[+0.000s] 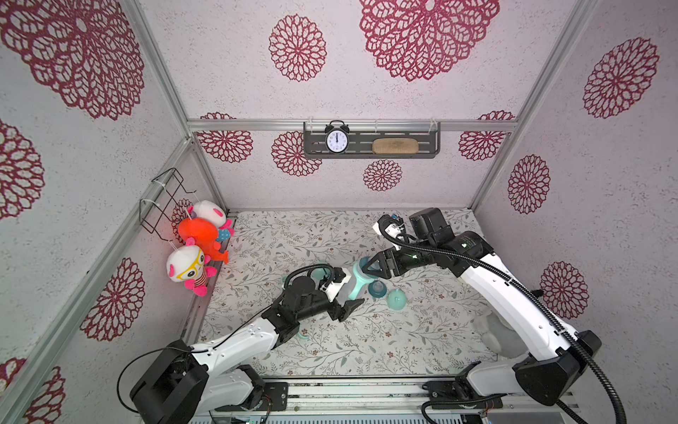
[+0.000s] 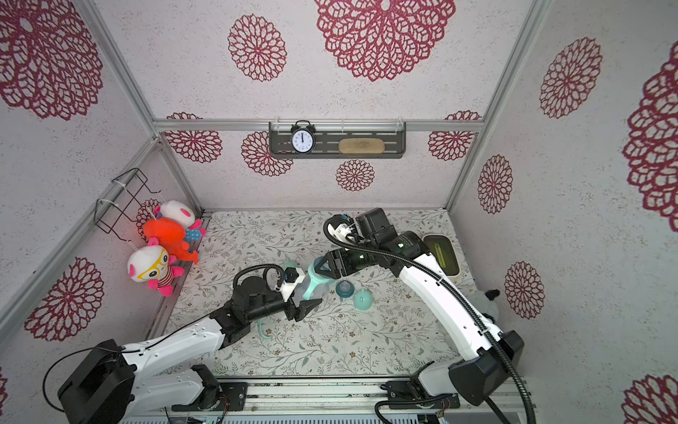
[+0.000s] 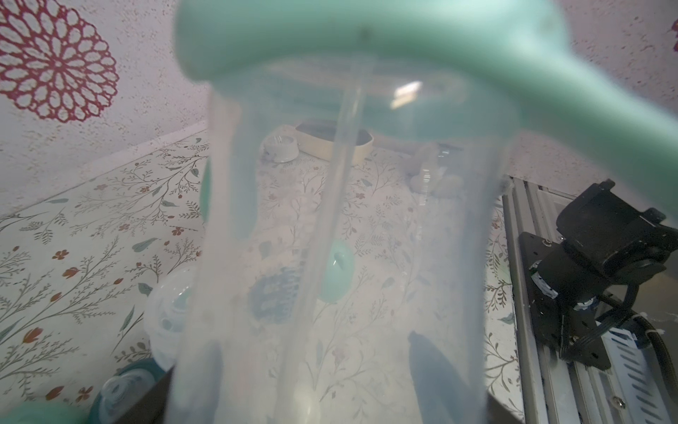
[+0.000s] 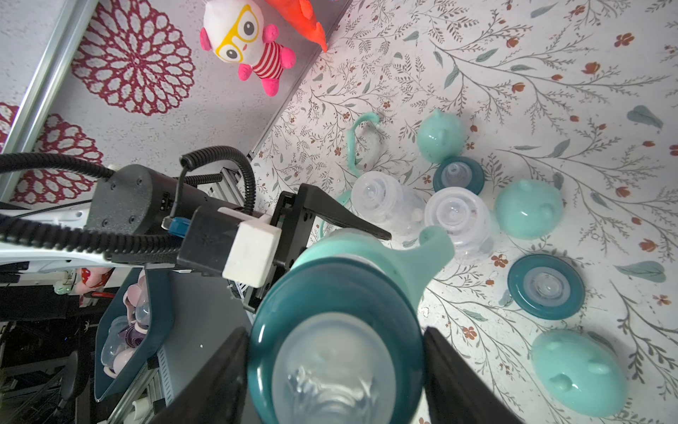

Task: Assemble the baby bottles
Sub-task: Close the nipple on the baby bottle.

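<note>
Currently held: clear plastic baby bottle (image 3: pixel 367 220), dark teal collar (image 4: pixel 330 290), mint handles (image 4: pixel 422 253), over floral table (image 1: pixel 293 348).
Left gripper (image 1: pixel 352 295): jaws clamped on bottle body.
Right gripper (image 4: pixel 335 370): jaws clamped on the collar.

Bottle (image 3: pixel 348 220) a close blur in the left wrist view — nipple (image 4: pixel 335 378) tip cropped by the edge

- Collared bottle (image 4: pixel 335 330): clear body, mint handles, teal collar (uncapped), tilted above the table (image 1: pixel 403 348) centre.
- Loose beside it: two clear bodies (image 4: pixel 385 200), two collars (image 4: pixel 546 287), three caps (image 4: pixel 528 209), one handle (image 4: pixel 361 141).
</note>
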Motion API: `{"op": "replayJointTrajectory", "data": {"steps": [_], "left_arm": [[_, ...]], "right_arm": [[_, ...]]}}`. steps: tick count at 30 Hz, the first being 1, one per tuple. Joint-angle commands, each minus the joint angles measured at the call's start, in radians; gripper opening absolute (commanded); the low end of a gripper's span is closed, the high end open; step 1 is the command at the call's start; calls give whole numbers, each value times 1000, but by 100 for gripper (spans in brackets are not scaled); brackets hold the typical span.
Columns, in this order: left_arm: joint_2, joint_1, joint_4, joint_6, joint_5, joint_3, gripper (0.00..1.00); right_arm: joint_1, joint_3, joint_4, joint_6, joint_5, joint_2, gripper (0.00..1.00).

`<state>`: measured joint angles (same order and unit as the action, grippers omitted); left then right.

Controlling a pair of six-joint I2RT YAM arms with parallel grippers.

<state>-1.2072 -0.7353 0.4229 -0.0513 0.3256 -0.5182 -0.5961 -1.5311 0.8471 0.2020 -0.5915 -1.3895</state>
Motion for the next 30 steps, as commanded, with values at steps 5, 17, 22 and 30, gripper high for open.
{"op": "replayJointTrajectory", "data": {"steps": [5, 17, 22, 30], "left_arm": [[3, -19, 51, 44, -28, -37, 0], [15, -33, 59, 54, -62, -31, 0], [8, -38, 64, 60, -83, -34, 0], [1, -44, 99, 74, -138, -26, 0]], "right_arm": [[1, -9, 16, -34, 17, -6, 58], [1, -10, 14, -36, 50, -16, 57], [-2, -12, 46, -55, 69, -32, 57], [-7, -8, 58, -43, 62, -44, 57]]}}
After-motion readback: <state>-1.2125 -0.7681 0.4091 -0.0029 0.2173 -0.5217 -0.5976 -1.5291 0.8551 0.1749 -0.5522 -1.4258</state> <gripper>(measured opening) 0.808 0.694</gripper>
